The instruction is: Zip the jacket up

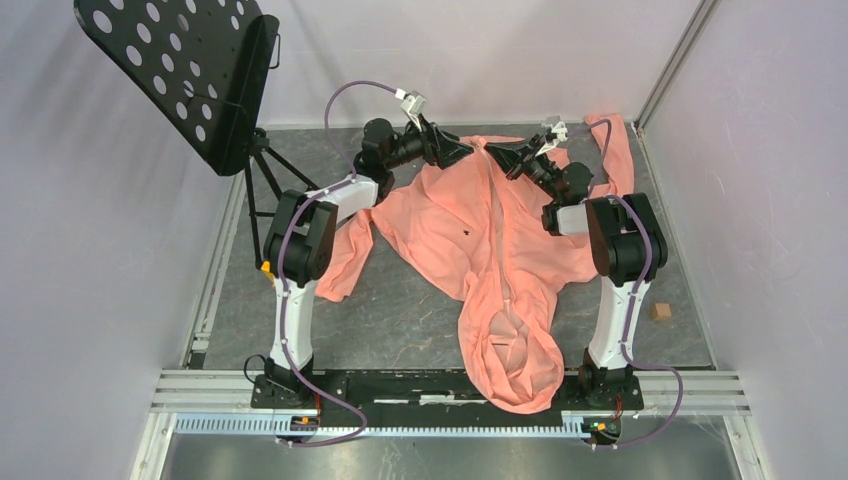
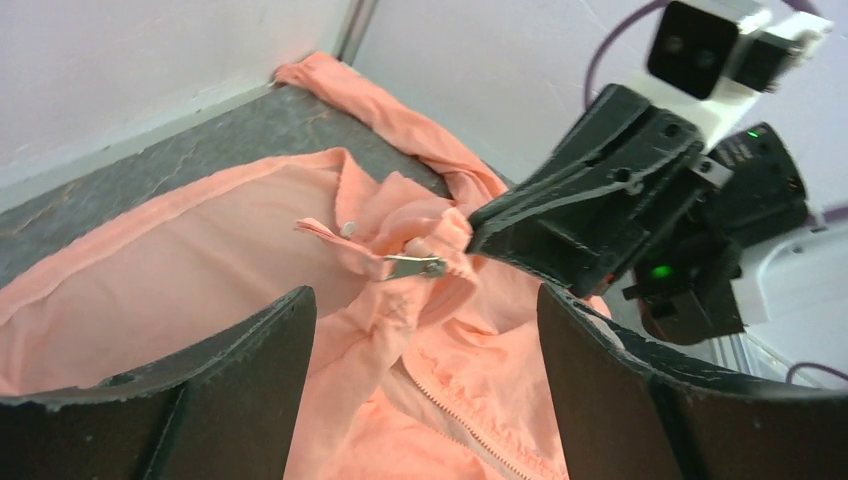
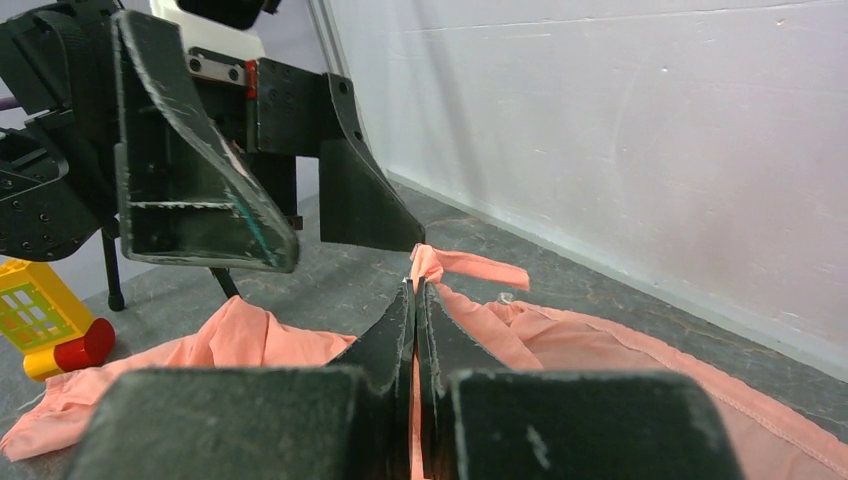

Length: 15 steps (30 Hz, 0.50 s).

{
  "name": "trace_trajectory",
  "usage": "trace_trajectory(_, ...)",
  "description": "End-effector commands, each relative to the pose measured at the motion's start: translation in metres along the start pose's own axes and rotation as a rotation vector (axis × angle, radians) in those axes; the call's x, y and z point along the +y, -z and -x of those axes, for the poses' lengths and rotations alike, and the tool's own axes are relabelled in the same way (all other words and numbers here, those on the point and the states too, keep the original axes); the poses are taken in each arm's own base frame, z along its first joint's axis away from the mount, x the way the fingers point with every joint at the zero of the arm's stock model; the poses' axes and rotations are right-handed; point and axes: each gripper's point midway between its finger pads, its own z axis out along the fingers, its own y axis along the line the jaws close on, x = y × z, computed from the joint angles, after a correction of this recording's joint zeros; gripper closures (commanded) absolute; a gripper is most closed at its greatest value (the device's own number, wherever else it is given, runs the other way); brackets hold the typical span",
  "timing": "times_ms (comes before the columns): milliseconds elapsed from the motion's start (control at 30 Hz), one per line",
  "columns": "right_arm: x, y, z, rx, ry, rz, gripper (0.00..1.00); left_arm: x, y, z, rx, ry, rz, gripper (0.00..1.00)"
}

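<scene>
A salmon-pink hooded jacket [image 1: 440, 225] lies spread on the grey table [image 1: 400, 310], its hood [image 1: 515, 365] at the near edge, hem at the far side, sleeves flung outward. A paler zipper strip [image 1: 503, 250] runs down its middle, with the metal pull [image 2: 415, 266] at the hem end. A small dark mark [image 1: 466, 231] lies just beside the strip.

The bench [image 1: 400, 310] is a dark grey, mottled slab. A salmon-pink jacket [image 1: 470, 235] lies spread across its middle, with the hem at the far side and the hood at the near edge, drooping over it. One sleeve runs into the far right corner; the other lies bent toward the left. A small wooden block [image 1: 660, 311] sits near right, well apart from the cloth. A black stand [image 1: 262, 180] rests its tripod feet far left, with a yellow toy piece [image 1: 266, 267] just nearer.
</scene>
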Motion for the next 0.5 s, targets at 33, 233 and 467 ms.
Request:
trace_trajectory(33,0.008,-0.006,0.030,-0.104,0.099,0.040,1.00,-0.002,-0.009,0.041,-0.074,0.020,0.065,0.15)
trace_trajectory(233,0.007,-0.005,0.031,-0.103,0.105,0.034,1.00,-0.010,-0.028,0.039,-0.069,0.151,0.037,0.15)
trace_trajectory(467,0.006,-0.005,0.031,-0.105,0.104,0.029,1.00,0.000,-0.034,0.024,-0.010,0.107,0.151,0.11)
